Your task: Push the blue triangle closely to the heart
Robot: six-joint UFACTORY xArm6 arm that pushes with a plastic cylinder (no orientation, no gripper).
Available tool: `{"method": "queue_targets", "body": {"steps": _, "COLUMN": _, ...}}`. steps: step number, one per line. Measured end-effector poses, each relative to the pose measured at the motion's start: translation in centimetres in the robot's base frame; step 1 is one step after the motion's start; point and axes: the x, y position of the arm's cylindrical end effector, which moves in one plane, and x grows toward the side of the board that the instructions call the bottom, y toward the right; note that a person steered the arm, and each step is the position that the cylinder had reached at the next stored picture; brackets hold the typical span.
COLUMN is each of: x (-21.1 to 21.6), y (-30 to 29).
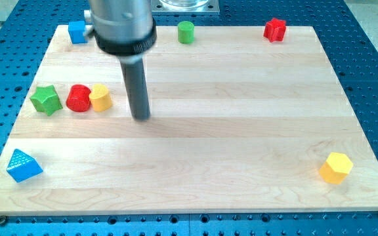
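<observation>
The blue triangle (23, 165) sits at the near left corner of the tabletop (241, 151), well apart from everything else. The heart is easy to pick out by shape. The yellow block (100, 98) touching the red block (79, 98) at mid-left is it; the green star (46, 99) stands just left of them.

My tip (142, 118) rests on bare wood just right of that yellow block, far from the triangle. The end effector is a plain rod, with nothing to open or hold.

To do this well, I judge the tip should travel round to the triangle's near left side without brushing the cluster. It should then push far and about as much right in a straight line through the triangle's middle, so it does not spin off. Slow near the end, to avoid knocking the heart away.
</observation>
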Motion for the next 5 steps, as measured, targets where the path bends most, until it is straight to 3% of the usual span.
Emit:
{"method": "queue_targets", "body": {"steps": 1, "x": 10.7, "y": -3.8}}
{"method": "queue_targets", "body": {"steps": 3, "x": 11.9, "y": -15.6}}
{"method": "queue_targets", "body": {"steps": 5, "x": 8.1, "y": -19.8}}
